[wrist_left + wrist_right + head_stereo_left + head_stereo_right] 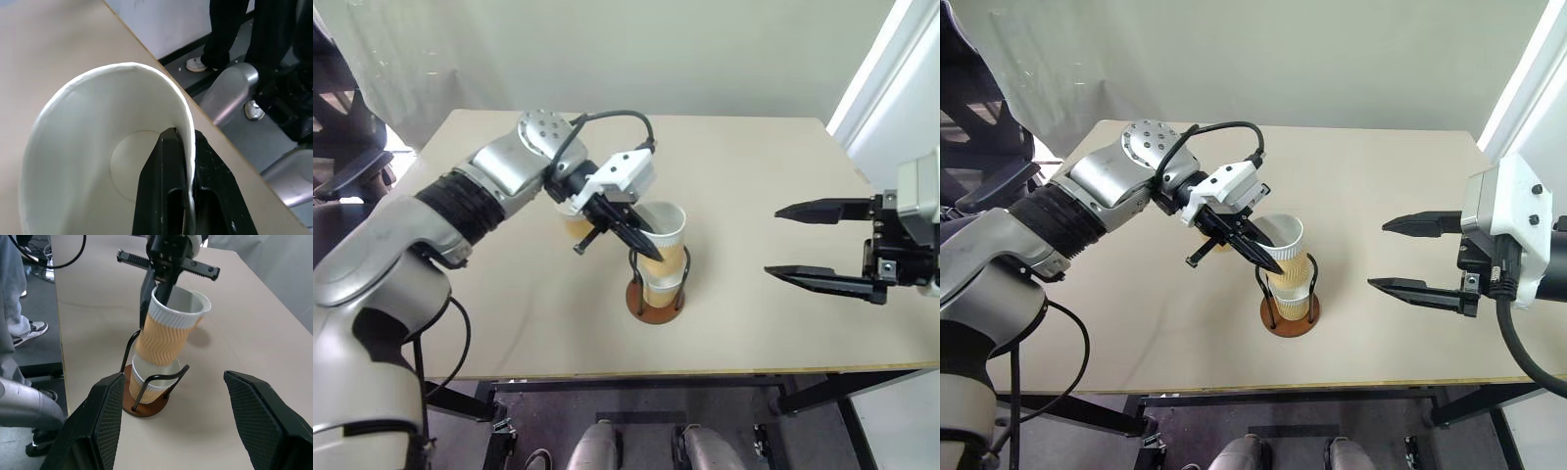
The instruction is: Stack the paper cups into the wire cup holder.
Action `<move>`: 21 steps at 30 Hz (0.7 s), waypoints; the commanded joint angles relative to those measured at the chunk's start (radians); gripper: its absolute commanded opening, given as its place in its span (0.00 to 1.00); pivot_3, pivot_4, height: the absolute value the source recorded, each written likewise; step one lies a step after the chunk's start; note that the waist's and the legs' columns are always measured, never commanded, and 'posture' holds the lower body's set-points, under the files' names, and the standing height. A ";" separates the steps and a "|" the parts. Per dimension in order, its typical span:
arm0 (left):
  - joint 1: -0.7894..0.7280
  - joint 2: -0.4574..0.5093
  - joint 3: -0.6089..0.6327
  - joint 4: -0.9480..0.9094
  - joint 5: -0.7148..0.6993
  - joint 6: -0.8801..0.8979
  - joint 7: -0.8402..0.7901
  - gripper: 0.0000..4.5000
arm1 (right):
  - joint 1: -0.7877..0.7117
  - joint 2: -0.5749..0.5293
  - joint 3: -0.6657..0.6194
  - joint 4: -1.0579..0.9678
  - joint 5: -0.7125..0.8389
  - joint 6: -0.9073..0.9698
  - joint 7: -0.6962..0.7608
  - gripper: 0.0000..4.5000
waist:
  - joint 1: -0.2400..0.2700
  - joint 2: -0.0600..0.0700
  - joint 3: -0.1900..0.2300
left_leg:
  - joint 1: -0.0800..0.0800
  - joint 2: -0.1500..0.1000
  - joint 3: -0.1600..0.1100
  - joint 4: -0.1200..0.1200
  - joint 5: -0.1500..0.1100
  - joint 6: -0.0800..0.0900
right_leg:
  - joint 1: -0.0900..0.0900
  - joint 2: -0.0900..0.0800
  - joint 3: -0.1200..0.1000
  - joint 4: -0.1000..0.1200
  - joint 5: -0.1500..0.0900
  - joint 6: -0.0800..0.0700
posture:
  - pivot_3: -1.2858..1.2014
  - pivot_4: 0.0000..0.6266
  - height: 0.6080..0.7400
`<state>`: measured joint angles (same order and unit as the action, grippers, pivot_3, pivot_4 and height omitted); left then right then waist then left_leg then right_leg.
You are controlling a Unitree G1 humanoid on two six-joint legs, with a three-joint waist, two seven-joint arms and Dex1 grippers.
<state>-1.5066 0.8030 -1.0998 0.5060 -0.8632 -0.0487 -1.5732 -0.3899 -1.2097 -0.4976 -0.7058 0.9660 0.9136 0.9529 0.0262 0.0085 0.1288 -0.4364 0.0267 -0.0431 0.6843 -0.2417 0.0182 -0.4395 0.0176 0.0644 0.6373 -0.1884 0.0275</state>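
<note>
My head eyes look down over the tabletop (754,196). My left wrist camera peers close into a cup (98,147). My right wrist camera faces the holder (146,404) at twelve o'clock, shared with both eyes.

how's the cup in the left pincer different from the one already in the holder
The held cup is tilted, while the seated cup stands upright on the wire cup holder base. The held cup is pinched at its rim by the left pincer; the seated cup is free of any grip. The held cup's bottom has only just entered the seated cup. Both are tan ribbed cups with white rims.
</note>
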 commanded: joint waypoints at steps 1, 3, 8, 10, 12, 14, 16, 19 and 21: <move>-0.026 -0.001 0.013 0.013 0.006 -0.027 -0.041 0.01 | 0.000 -0.020 -0.042 -0.014 0.018 -0.006 -0.022 0.73 | -0.001 0.000 0.000 | 0.000 0.000 0.000 0.000 0.000 0.000 | 0.000 0.000 0.000 0.000 0.000 0.000 | 0.52 0.24 1.00; -0.025 0.003 0.004 0.004 0.002 -0.024 -0.041 0.01 | 0.004 -0.021 -0.043 -0.018 0.023 -0.006 -0.028 0.73 | 0.000 0.001 0.000 | 0.000 0.000 0.001 -0.001 0.000 0.000 | 0.000 0.000 0.000 -0.002 0.000 0.001 | 0.52 0.24 1.00; -0.014 0.010 -0.016 -0.009 0.004 -0.031 -0.041 0.01 | 0.007 -0.025 -0.040 -0.022 0.036 -0.008 -0.045 0.73 | 0.001 0.001 0.000 | -0.001 -0.002 0.001 -0.001 -0.001 0.002 | 0.000 0.000 -0.001 -0.004 0.000 0.002 | 0.52 0.24 1.00; -0.010 0.007 -0.019 -0.007 0.002 -0.030 -0.041 0.01 | 0.008 -0.026 -0.038 -0.025 0.040 -0.010 -0.052 0.73 | 0.000 0.001 0.000 | -0.001 -0.002 0.001 0.000 -0.002 0.003 | 0.000 -0.001 0.000 -0.004 0.000 0.003 | 0.52 0.24 1.00; -0.003 0.001 -0.021 -0.003 0.011 -0.042 -0.041 0.01 | 0.009 -0.026 -0.036 -0.026 0.045 -0.011 -0.058 0.73 | 0.001 0.001 0.001 | -0.001 -0.003 0.001 -0.001 -0.002 0.004 | 0.001 -0.002 0.000 -0.005 0.000 0.004 | 0.52 0.24 1.00; 0.005 -0.009 -0.021 0.010 0.031 -0.068 -0.041 0.01 | 0.009 -0.026 -0.035 -0.027 0.049 -0.012 -0.063 0.73 | 0.002 0.001 0.001 | -0.001 -0.004 0.001 0.000 -0.003 0.005 | 0.001 -0.002 0.000 -0.005 0.000 0.005 | 0.52 0.24 1.00; 0.013 -0.024 -0.013 0.031 0.050 -0.092 -0.041 0.01 | 0.011 -0.026 -0.032 -0.027 0.048 -0.013 -0.066 0.73 | 0.001 0.001 0.001 | -0.001 -0.005 0.001 0.000 -0.003 0.005 | 0.002 -0.003 0.001 -0.006 0.000 0.005 | 0.52 0.24 1.00; 0.018 -0.039 0.000 0.045 0.058 -0.101 -0.041 0.01 | 0.016 -0.027 -0.030 -0.027 0.045 -0.015 -0.068 0.73 | 0.001 0.001 0.001 | -0.001 -0.006 0.001 0.001 -0.004 0.006 | 0.002 -0.003 0.001 -0.007 0.000 0.006 | 0.52 0.24 1.00; 0.024 -0.045 0.003 0.049 0.062 -0.106 -0.041 0.01 | 0.015 -0.028 -0.031 -0.027 0.048 -0.015 -0.069 0.73 | 0.001 0.002 0.001 | -0.001 -0.006 0.000 0.001 -0.004 0.007 | 0.003 -0.004 0.001 -0.007 0.001 0.007 | 0.52 0.24 1.00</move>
<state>-1.4820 0.7603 -1.1227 0.5522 -0.7989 -0.1329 -1.5736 -0.3685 -1.2211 -0.4981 -0.7228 1.0004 0.9122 0.8941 0.0276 0.0100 0.1294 -0.4376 0.0205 -0.0421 0.6853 -0.2461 0.0255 -0.4368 0.0142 0.0652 0.6302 -0.1877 0.0345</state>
